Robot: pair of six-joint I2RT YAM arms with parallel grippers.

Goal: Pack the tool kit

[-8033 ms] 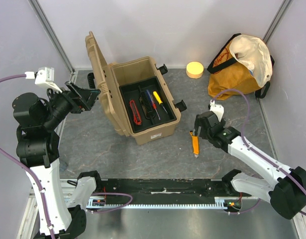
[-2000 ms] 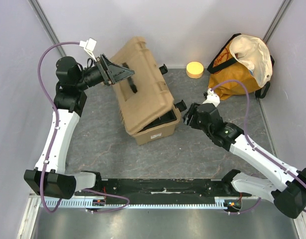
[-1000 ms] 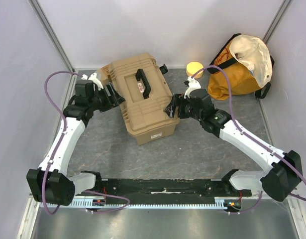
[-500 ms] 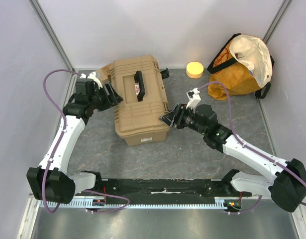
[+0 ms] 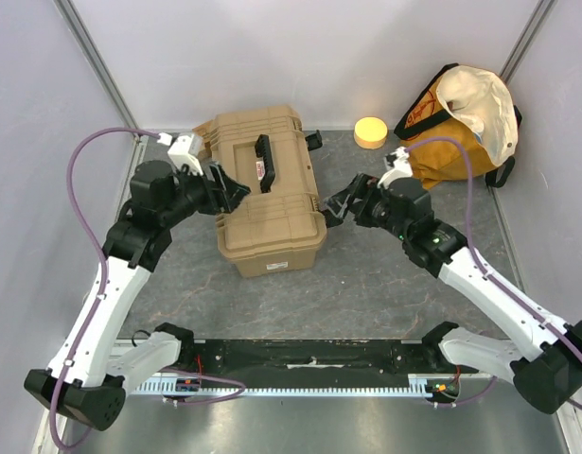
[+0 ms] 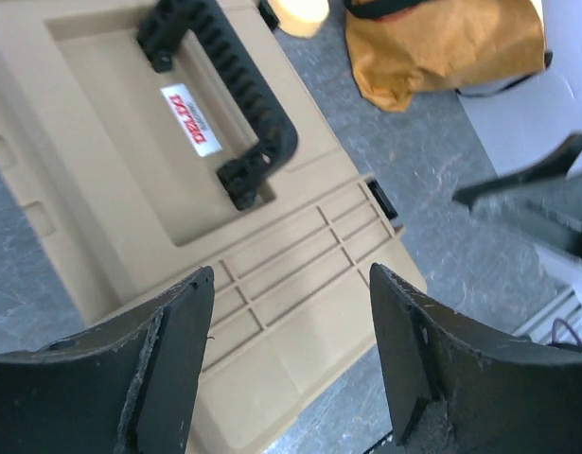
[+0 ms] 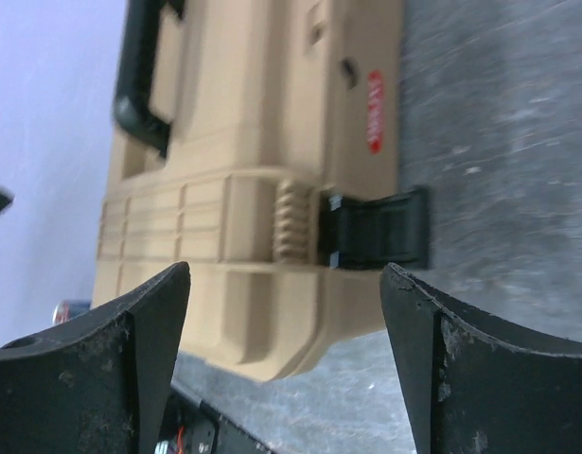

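Because the toolbox (image 5: 270, 203) between your arms has its lid down, you cannot see inside it; your left gripper (image 5: 232, 186) hovers over its left edge, your right gripper (image 5: 333, 210) faces the black side latch (image 7: 376, 230), both spread wide and empty.

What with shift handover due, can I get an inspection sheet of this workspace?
Surface: grey, stone-patterned table.
Job's things: tool kit, lid down, handle on top; right-side latch sticks out, apparently unfastened.
Clutter: orange-yellow cloth bag and yellow disc at the far edge.
Grippers: left gripper and right gripper open, holding nothing, flanking the kit.
Cables: left purple cable and right purple cable loop above the arms; no snag seen.
Surroundings: pale walls; tan block by the kit's far left corner.
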